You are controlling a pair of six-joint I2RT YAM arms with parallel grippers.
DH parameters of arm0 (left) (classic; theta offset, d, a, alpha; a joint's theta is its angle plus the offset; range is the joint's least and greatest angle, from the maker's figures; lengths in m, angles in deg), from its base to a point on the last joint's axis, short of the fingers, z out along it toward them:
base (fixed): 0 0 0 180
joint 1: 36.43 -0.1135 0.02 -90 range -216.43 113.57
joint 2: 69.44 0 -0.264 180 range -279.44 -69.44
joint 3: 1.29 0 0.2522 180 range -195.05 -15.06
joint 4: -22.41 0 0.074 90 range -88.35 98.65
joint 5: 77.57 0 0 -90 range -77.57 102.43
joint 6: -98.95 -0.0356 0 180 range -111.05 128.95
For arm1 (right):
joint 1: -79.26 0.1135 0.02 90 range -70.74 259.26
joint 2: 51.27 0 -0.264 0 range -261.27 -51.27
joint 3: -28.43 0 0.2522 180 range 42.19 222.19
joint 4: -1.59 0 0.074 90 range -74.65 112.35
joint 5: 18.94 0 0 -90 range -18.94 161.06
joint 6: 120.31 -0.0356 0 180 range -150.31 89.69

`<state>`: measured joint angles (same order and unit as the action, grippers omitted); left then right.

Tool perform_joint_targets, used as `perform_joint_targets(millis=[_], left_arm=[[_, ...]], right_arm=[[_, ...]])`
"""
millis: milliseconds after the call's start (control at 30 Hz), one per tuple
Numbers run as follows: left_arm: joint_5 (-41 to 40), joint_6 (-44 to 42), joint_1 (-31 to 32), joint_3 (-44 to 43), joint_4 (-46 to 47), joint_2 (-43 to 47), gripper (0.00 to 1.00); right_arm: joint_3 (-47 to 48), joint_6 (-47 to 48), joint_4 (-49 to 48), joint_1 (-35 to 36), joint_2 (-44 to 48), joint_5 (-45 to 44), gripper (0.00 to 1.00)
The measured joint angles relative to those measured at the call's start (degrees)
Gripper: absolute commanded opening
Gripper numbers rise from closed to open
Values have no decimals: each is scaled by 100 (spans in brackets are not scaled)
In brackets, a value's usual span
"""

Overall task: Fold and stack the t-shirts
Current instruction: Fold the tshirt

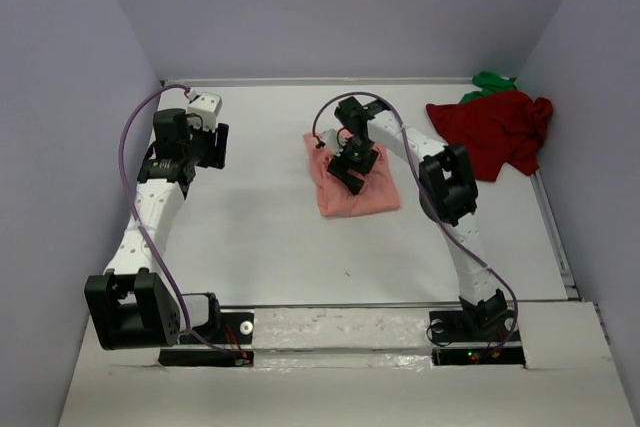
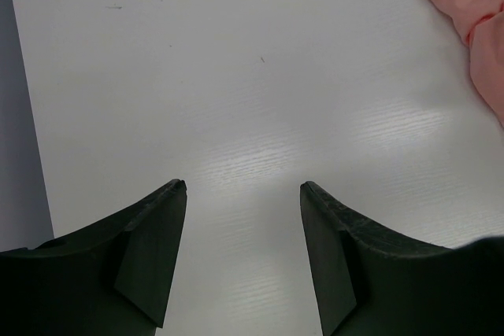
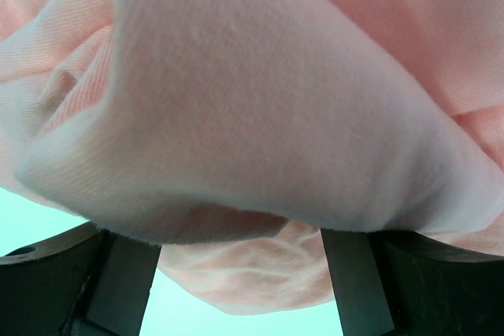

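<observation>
At mid-table, the salmon-pink t-shirt [image 1: 365,197], soft twilled cloth folded roughly square, is straddled by the right gripper [image 1: 352,175], jaws spread. The left gripper [image 2: 242,186] is held agape over the smooth white table [image 2: 236,76]; the dark red t-shirt [image 1: 495,132] lies crumpled far right.

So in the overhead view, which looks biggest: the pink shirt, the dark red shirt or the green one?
1. dark red shirt, spread out
2. pink shirt, folded
3. green shirt, only a small crumple showing
</observation>
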<state>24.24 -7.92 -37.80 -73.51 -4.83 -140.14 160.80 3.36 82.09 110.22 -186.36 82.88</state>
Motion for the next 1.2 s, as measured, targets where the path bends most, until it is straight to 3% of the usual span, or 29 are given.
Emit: perform_joint_targets(millis=[233,433,600,733,967,1200], left_arm=[[0,-2,2,0,-2,0,70],[35,-2,0,0,0,0,70],[153,7,0,-33,-28,-20,70],[280,57,0,-127,-48,-181,70],[372,179,-66,-138,-61,-619,67],[1167,417,-98,-278,-146,-1029,68]], right_arm=[[57,31,223,24,61,35,84],[680,74,466,-22,306,-11,87],[769,103,470,-61,1220,-179,86],[717,103,662,-101,2020,216,78],[-1731,190,748,496,3303,555,75],[-2616,76,487,767,3222,216,74]])
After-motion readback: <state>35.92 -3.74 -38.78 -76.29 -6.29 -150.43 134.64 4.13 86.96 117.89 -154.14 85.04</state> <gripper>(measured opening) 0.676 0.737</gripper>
